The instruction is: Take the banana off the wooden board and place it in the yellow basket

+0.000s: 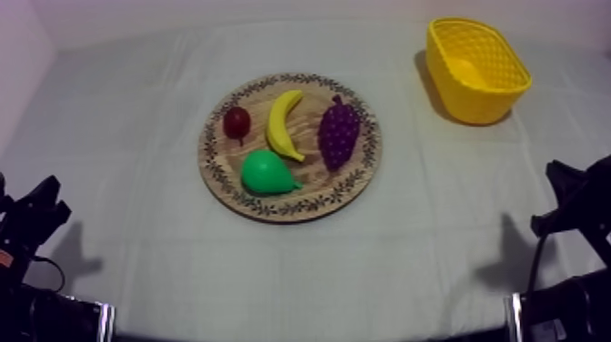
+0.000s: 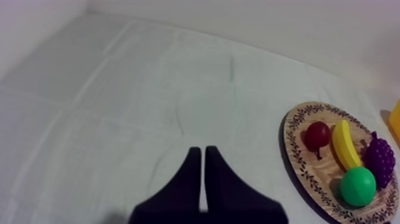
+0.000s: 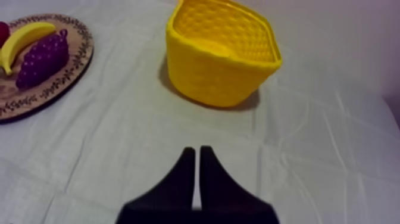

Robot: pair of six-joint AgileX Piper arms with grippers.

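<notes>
A yellow banana (image 1: 283,124) lies on the round wooden board (image 1: 355,182) in the middle of the table, between a small red fruit (image 1: 237,121) and a bunch of purple grapes (image 1: 338,134), with a green pear (image 1: 266,173) in front. The yellow basket (image 1: 478,69) stands at the far right, with nothing inside that I can see. My left gripper (image 2: 199,154) is shut over bare cloth, well left of the board (image 2: 297,161) and banana (image 2: 345,145). My right gripper (image 3: 195,153) is shut too, a short way in front of the basket (image 3: 221,53), with the banana (image 3: 24,42) off to its left.
Both arms are at the table's near corners, the left arm (image 1: 32,223) and the right arm (image 1: 573,205). Open cloth lies between the board and the basket and along the table's front.
</notes>
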